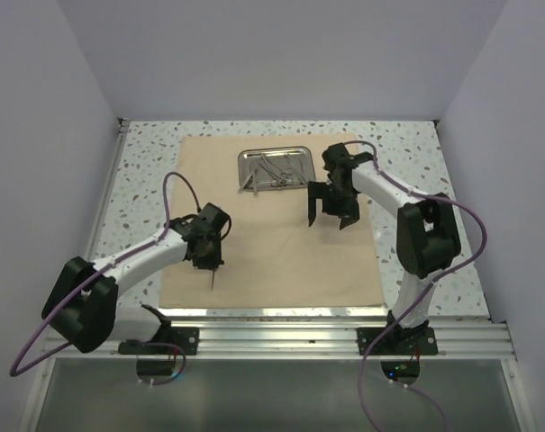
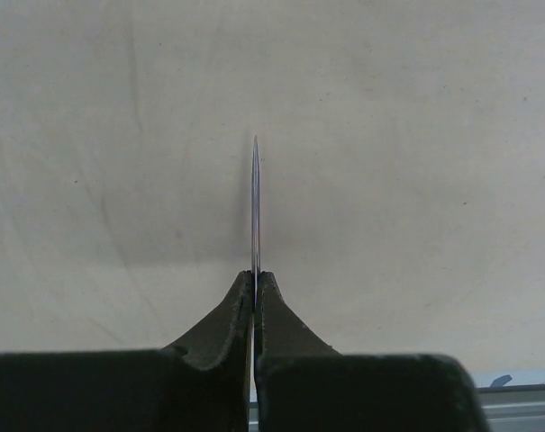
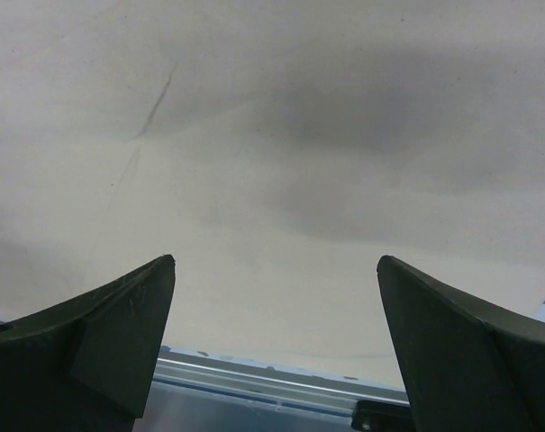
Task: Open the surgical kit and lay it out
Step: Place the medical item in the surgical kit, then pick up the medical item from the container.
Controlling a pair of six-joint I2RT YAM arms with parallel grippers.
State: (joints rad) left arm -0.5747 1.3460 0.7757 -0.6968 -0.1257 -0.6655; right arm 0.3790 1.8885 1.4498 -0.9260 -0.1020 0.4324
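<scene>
- Top view: the beige cloth wrap (image 1: 272, 247) is spread flat over the tabletop (image 1: 416, 148), so the opening part looks done.
- The steel tray (image 1: 274, 152) sits on the far part of the cloth, just beyond the right pincer (image 1: 331, 214) and a little to its left, and well beyond the left pincer (image 1: 210, 265).
- Several thin instruments (image 1: 270, 171) lie jumbled inside the tray. None shows laid out on the cloth.
- The left pincer points down over the near-left part of the cloth, with a silver sliver poking out of its tips. The right pincer hangs over the cloth with its fingers wide apart.
- Left wrist view: the left pincer (image 2: 256, 283) is clamped tight on a slim silver instrument (image 2: 256, 207), seen edge-on and running straight out past the fingertips to a fine point.
- Only bare cloth (image 2: 398, 135) lies below and ahead of it. I cannot tell whether the point touches the fabric.
- Right wrist view: the right pincer (image 3: 277, 261) is spread wide and holds nothing. Plain cloth (image 3: 326, 108) lies below it, with a faint crease beyond its left finger.
- The metal rail (image 3: 254, 373) shows behind the fingers.
- My read is that the laying out has barely begun. One instrument is in hand and waiting to be set down, and the rest are in the tray, yet to be fetched and placed.
</scene>
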